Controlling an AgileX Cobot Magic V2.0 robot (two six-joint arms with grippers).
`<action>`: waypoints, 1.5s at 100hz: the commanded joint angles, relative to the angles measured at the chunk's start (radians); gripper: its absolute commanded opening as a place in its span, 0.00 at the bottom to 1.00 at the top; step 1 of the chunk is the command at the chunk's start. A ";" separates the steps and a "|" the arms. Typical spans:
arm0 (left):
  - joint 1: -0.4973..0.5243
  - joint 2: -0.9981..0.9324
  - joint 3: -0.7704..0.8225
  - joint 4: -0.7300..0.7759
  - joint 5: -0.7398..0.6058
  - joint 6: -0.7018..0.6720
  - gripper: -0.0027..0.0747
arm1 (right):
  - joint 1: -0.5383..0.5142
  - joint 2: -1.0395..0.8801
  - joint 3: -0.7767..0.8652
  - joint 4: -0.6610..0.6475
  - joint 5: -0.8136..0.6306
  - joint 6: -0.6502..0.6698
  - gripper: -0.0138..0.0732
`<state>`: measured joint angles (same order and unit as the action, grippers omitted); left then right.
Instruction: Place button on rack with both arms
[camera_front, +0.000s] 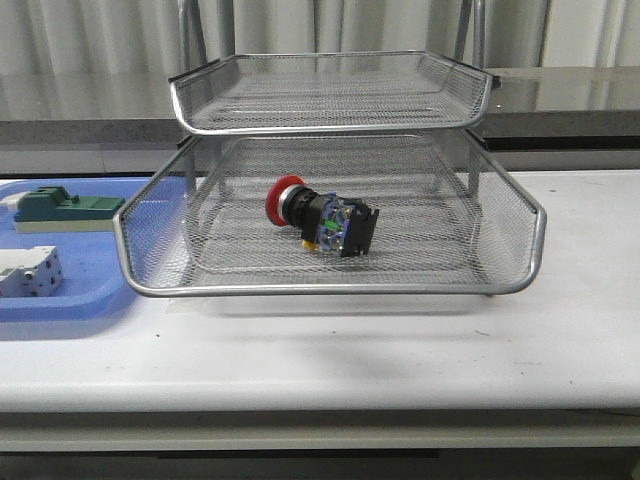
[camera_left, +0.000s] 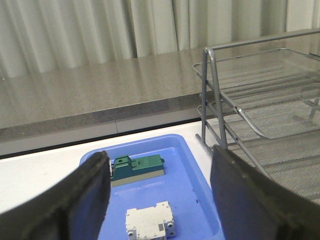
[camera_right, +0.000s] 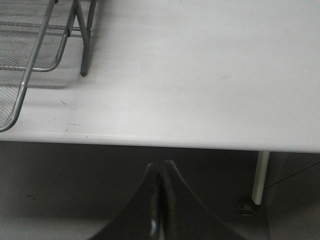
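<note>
The button (camera_front: 322, 218) lies on its side on the mesh floor of the lowest visible tier of the rack (camera_front: 330, 290), roughly central, with the red cap toward the robot's left and the blue-and-yellow block toward the right. No claw touches it, and neither arm appears in the front view. The rack stands on the white counter (camera_front: 400, 350); the tier above the button holds nothing visible. Just left of the rack, a blue tray (camera_front: 70, 300) rests on the counter and carries a green block (camera_front: 60, 208) and a white-grey block (camera_front: 28, 272), set apart from each other. In the left wrist view, the left claw (camera_left: 160, 200) has its fingers (camera_left: 85, 200) spread wide apart and holds nothing; the blue tray (camera_left: 200, 200) with both blocks lies beyond it, and the rack (camera_left: 250, 115) stands beside the tray. In the right wrist view, the right claw (camera_right: 159, 210) has its fingers (camera_right: 175, 210) pressed together with nothing between them; it sits off the near edge of the counter (camera_right: 200, 75), well apart from the rack corner (camera_right: 35, 65).
</note>
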<state>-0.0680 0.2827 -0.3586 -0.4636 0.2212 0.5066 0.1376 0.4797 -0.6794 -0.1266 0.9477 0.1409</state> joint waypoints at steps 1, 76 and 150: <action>0.003 -0.009 -0.006 -0.019 -0.120 -0.010 0.58 | 0.000 0.004 -0.032 -0.017 -0.062 -0.002 0.08; 0.003 -0.010 0.016 -0.128 -0.141 -0.010 0.03 | 0.000 0.004 -0.032 -0.017 -0.062 -0.002 0.08; 0.003 -0.010 0.016 -0.128 -0.139 -0.010 0.01 | 0.000 0.004 -0.032 -0.014 -0.062 -0.002 0.08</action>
<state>-0.0680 0.2638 -0.3136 -0.5830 0.1521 0.5066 0.1376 0.4797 -0.6794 -0.1266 0.9477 0.1409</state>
